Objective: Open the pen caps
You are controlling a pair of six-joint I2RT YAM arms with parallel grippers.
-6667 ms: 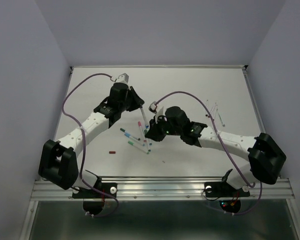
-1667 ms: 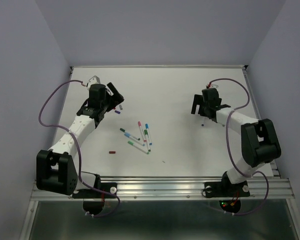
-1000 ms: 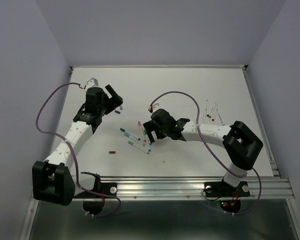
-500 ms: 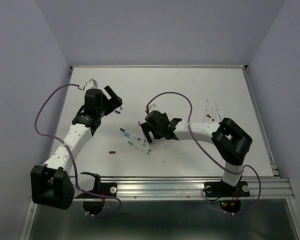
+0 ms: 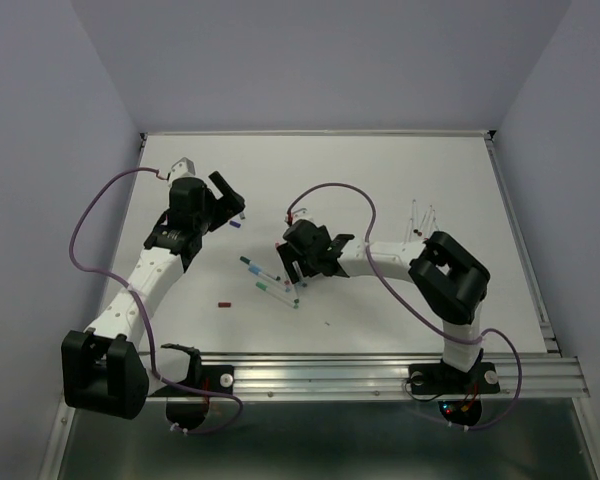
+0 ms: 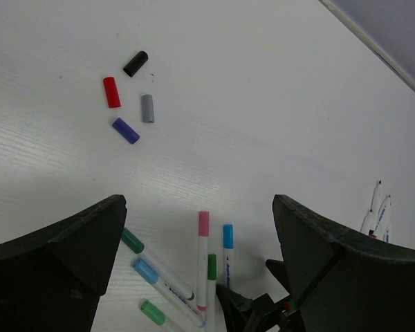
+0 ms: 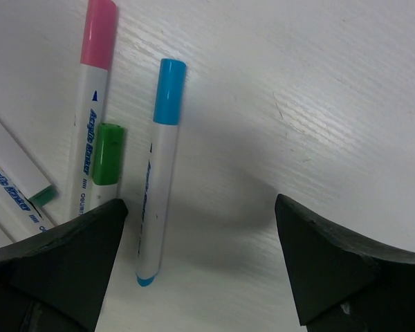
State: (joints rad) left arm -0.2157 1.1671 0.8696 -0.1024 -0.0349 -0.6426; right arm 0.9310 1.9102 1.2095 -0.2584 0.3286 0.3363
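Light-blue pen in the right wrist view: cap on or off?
On. The blue cap sits seated on the end of the pen, no gap showing.

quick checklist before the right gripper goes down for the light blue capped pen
1. Right gripper open: ok, fingers wide apart.
2. Light blue capped pen between its fingers: ok, though nearer one finger.
3. Light blue cap on the barrel: ok.
4. Room beside that pen: not ok, green capped pen lies close alongside.
5. Left gripper open and empty: ok.
6. Right gripper's height above the table: very low, fingers nearly on it.
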